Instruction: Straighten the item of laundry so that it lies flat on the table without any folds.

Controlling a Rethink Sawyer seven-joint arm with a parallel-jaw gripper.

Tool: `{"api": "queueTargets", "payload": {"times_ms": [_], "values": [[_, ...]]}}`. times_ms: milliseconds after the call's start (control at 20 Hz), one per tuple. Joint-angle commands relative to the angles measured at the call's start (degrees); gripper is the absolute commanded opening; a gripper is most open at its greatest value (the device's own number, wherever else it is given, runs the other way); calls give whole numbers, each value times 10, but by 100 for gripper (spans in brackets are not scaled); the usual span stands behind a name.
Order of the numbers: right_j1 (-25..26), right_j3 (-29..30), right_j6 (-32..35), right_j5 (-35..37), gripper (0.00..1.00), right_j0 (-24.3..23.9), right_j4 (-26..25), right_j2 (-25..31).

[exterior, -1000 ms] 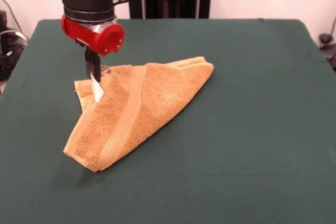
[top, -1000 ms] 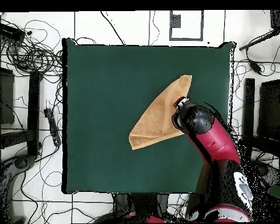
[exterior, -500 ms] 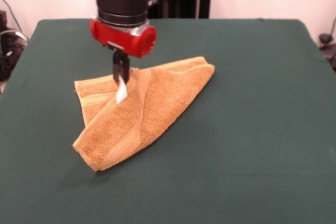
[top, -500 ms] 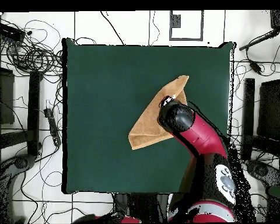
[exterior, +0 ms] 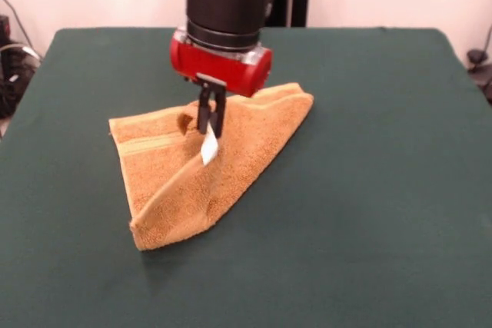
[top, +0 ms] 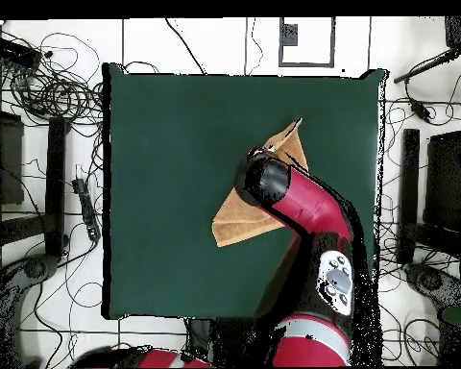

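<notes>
Front view, towel: the orange-tan towel [exterior: 196,159] lies left of the counter's middle, bunched into a rough triangle rather than spread out.
Layers: one layer rests flat on the cloth at the left, showing a woven band [exterior: 146,144]; an upper layer is drawn up over it into a ridge that runs from the raised spot down to a rolled, doubled end [exterior: 157,232] nearest the camera.
Far corner: the right-hand tip [exterior: 296,101] lies flat on the counter, well apart from the raised part.
Tag: a small white tag [exterior: 208,146] hangs just below the claw's tips.
Claw: the claw [exterior: 210,117] is pressed together on the towel's upper layer right by the tag, holding that piece of cloth lifted off the layer under it.
Towel relative to claw: the grip sits near the towel's middle-top; most of the cloth trails down and toward the camera from it, with the flat lower layer to the left and the far corner to the right.
Overhead view: the arm [top: 306,216] covers the grip; the towel [top: 236,219] shows as a folded wedge in the counter's right half, inside the edges.
Counter: the dark green counter [exterior: 369,190] has plenty of bare room on every side of the towel.
Progress: by my judgement it is partway at best; the towel remains doubled over, with folds plainly left.
Left to do: the upper layer needs opening out until one single layer lies flat.
</notes>
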Motion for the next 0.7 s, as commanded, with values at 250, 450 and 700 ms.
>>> {"api": "queueTargets", "payload": {"times_ms": [250, 450, 700], "values": [[83, -85, 168, 110, 0, 57, 8, -18], [67, -46, 226, 115, 0, 48, 49, -12], [36, 23, 262, 77, 0, 8, 107, 16]]}}
